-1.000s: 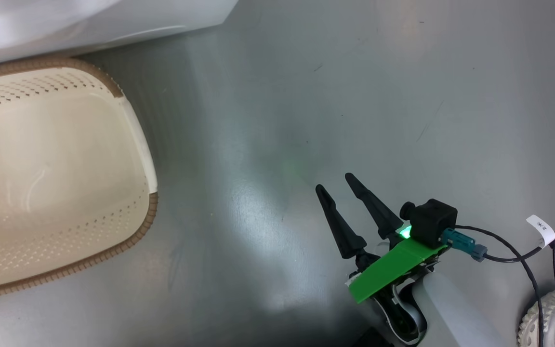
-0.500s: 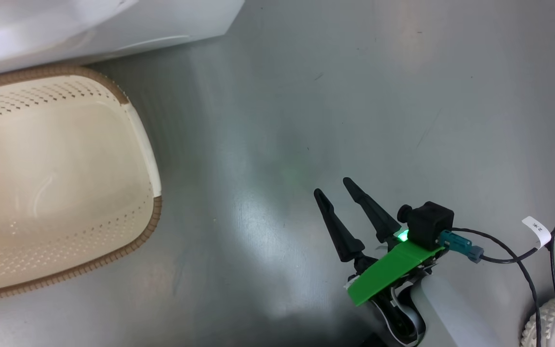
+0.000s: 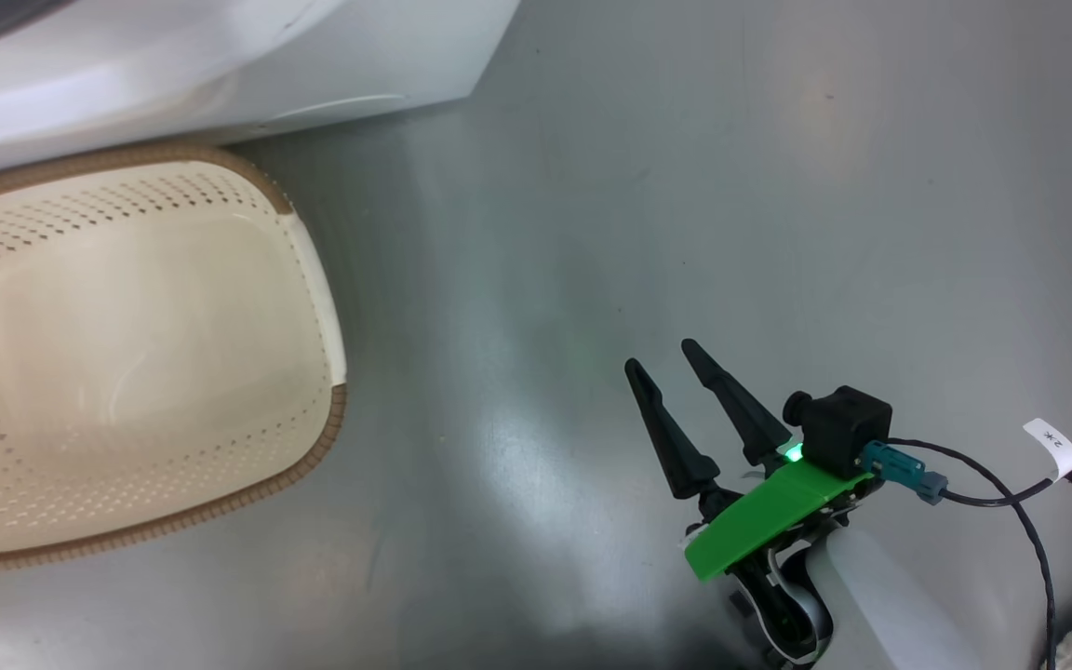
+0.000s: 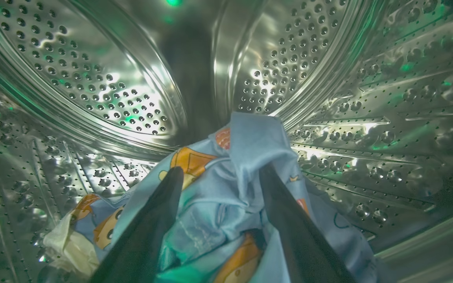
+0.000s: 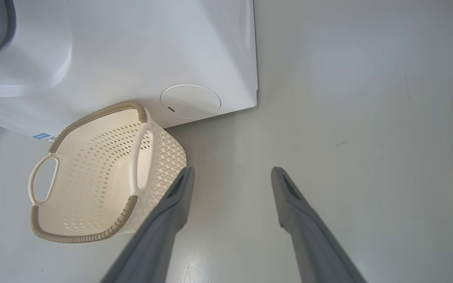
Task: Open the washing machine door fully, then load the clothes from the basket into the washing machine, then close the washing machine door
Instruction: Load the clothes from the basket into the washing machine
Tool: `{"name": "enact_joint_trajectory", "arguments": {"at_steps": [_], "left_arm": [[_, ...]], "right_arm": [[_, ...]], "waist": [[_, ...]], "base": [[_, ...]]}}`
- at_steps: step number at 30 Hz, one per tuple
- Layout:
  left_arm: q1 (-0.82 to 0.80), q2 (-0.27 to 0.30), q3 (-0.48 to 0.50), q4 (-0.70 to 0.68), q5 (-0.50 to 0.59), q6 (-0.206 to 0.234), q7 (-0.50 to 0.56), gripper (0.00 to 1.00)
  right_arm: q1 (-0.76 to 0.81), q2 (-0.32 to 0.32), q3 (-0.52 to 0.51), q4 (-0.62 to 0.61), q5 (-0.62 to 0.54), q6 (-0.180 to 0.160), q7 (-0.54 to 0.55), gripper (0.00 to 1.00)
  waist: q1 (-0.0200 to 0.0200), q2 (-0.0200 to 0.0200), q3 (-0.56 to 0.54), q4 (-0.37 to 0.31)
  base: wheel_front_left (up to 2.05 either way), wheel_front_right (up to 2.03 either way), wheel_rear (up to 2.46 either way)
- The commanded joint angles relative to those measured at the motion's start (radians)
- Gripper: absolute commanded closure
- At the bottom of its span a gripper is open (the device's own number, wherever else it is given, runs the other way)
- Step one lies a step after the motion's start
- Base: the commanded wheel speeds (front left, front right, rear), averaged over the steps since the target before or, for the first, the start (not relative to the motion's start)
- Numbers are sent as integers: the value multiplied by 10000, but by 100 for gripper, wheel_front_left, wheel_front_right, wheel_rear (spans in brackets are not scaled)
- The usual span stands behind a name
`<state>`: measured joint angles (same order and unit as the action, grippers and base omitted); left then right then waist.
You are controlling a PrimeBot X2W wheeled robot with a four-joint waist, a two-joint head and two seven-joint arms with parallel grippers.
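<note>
Risk: clothes (image 4: pixel 226 196) bunched between fingers of the left gripper (image 4: pixel 220 168) could be snagged and dragged out of the washing machine (image 4: pixel 92 78) on withdrawal. The left gripper is placed deep inside the washing machine, jaws spread, nothing clamped. The right gripper (image 3: pixel 662 356) is held low off its front corner, spread, nothing gripped. The basket (image 3: pixel 317 279) is set against its front.

We look down on a smooth grey floor (image 3: pixel 536 233) with a dull sheen, which carries soft pale patches of reflected light (image 3: pixel 522 465). A few thin dark scuffs (image 5: pixel 341 143) mark it. In the right wrist view it reads paler, an even light grey.
</note>
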<state>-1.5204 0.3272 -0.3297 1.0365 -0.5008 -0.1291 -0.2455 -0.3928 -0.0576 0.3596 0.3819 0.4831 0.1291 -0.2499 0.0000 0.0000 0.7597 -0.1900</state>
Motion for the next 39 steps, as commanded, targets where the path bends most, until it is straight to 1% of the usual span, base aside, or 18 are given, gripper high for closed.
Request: {"name": "enact_joint_trajectory", "arguments": {"at_steps": [1, 10, 18, 28, 29, 34, 38, 39], "left_arm": [[171, 326, 86, -180, -199, -15, -85, 0], [927, 60, -84, -395, -507, -15, -153, 0], [2080, -84, 334, -1496, -526, -15, -160, 0], [4154, -434, 1257, -3390, -137, -15, -161, 0], [4898, -538, 1523, -4041, 75, -15, -161, 0], [6200, -787, 2179, -5327, 530, -14, -162, 0], [7225, -1088, 2664, -6226, 845, -14, -162, 0], [7688, -1205, 2865, -6598, 967, -14, -162, 0]], "right_arm": [[253, 74, 96, -102, -151, 16, -119, 0], [165, 74, -81, 28, -353, 16, -119, 0], [153, 74, -181, 173, -454, 16, -119, 0], [182, 74, -200, 310, -487, 16, -119, 0], [188, 74, -242, 335, -496, 16, -119, 0], [279, 74, -353, 410, -521, 16, -119, 0], [342, 74, -446, 468, -592, 16, -119, 0], [372, 74, -478, 480, -598, 16, -119, 0]], "waist": [[0, 0, -182, 174], [0, 0, -538, 533], [0, 0, -973, 842], [0, 0, -1598, 1056], [0, 0, -1816, 1088], [0, 0, -2184, 1208], [0, 0, -2480, 1332], [0, 0, -2642, 1380]], "base": [[0, 0, 0], [0, 0, 0], [0, 0, 0], [0, 0, 0], [0, 0, 0], [0, 0, 0], [0, 0, 0], [0, 0, 0]]}}
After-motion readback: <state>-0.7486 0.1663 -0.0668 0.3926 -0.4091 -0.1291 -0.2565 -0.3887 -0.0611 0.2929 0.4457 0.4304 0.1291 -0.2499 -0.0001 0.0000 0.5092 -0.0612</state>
